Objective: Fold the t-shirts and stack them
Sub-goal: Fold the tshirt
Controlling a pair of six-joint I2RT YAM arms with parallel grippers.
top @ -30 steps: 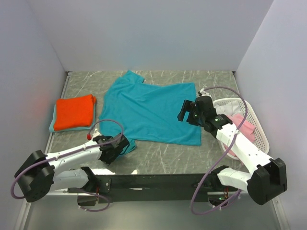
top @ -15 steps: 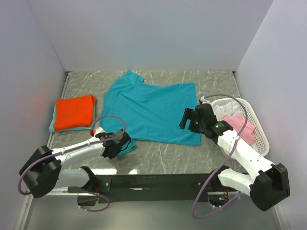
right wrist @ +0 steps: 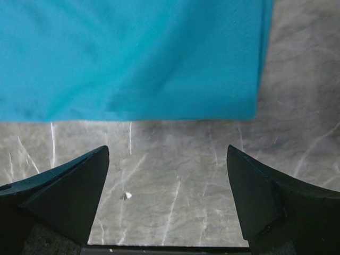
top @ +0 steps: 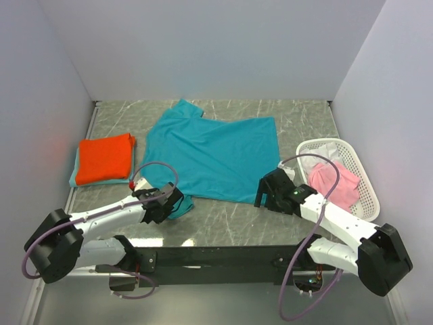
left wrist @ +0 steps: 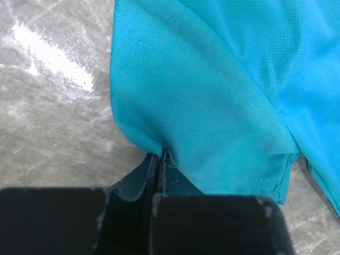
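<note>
Orange shirt sat folded. Blue shirt lay flat: left gripper pinched its edge, right gripper gaped. Pink shirt waited.

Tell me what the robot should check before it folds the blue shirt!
1. Left hand shut on the blue shirt: ok, it pinches a fold of cloth at the near left corner.
2. Right hand open and ready: ok, its fingers are wide apart.
3. Right hand holding cloth: not ok, only bare table lies between its fingers, just short of the hem.
4. Shirt spread out: ok, mostly flat with small wrinkles.
5. Orange shirt out of the way: ok, folded at the left, apart from the blue one.
6. Left grip firm enough: cannot tell.
</note>
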